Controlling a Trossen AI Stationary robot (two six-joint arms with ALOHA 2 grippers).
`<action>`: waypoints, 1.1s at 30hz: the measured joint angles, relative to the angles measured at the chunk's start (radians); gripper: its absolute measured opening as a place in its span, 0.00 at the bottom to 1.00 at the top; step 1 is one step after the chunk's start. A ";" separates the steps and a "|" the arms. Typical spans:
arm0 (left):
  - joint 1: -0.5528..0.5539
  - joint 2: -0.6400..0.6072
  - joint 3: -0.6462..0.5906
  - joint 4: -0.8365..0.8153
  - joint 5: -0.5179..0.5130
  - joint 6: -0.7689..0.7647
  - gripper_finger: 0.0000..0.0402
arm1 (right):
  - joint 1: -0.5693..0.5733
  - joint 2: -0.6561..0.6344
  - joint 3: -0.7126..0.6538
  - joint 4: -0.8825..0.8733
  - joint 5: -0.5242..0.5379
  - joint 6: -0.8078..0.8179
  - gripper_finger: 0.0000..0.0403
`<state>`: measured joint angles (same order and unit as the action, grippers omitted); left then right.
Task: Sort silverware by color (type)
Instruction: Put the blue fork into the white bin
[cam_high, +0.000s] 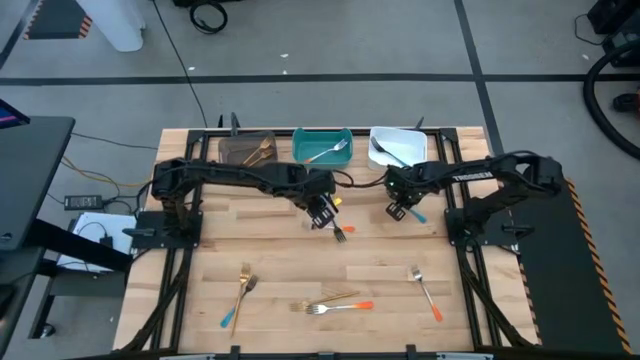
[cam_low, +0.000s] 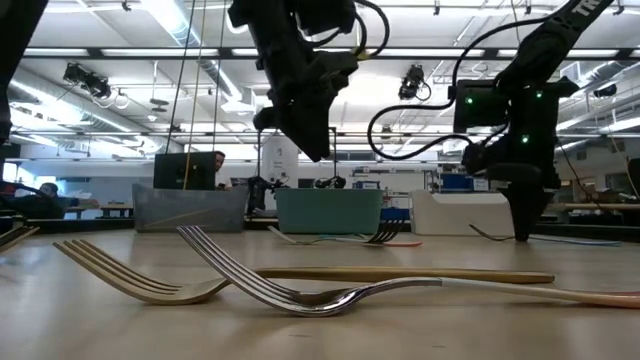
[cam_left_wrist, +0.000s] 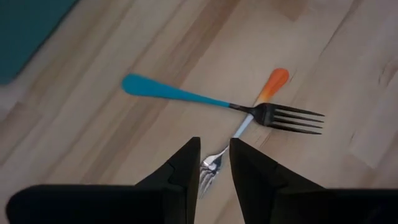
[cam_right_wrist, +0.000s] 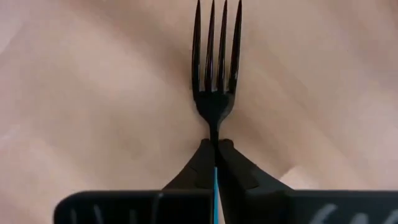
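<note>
Near the table (cam_high: 300, 262) centre, the left gripper (cam_left_wrist: 214, 167) hangs over crossed forks, fingers slightly spread above the orange fork (cam_left_wrist: 249, 121). The right gripper (cam_right_wrist: 215, 152) pinches a teal fork (cam_right_wrist: 215, 62), tines pointing away.

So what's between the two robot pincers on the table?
In the high view, only bare wooden table lies between the left pincer and the right pincer, apart from a tiny orange fork handle.

Bright ceiling strip lights (cam_low: 130, 50), soft shadows; wrist views blurred

Brown bin (cam_high: 247, 148); teal bin (cam_high: 321, 144); white bin (cam_high: 398, 146)
</note>
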<state>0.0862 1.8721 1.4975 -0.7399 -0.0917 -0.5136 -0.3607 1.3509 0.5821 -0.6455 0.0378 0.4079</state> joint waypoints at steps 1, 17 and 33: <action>0.008 0.000 0.000 0.000 0.001 0.005 0.24 | 0.001 -0.014 0.001 -0.013 -0.033 0.000 0.02; 0.227 0.000 0.015 0.064 0.040 0.059 0.24 | -0.106 -0.178 0.283 0.229 -0.119 -0.137 0.01; 0.363 -0.002 0.169 0.128 0.052 0.303 0.24 | -0.386 -0.052 0.361 0.332 -0.118 -0.394 0.01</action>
<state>0.4492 1.8706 1.6665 -0.6123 -0.0398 -0.2104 -0.7464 1.2989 0.9432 -0.3138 -0.0803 0.0137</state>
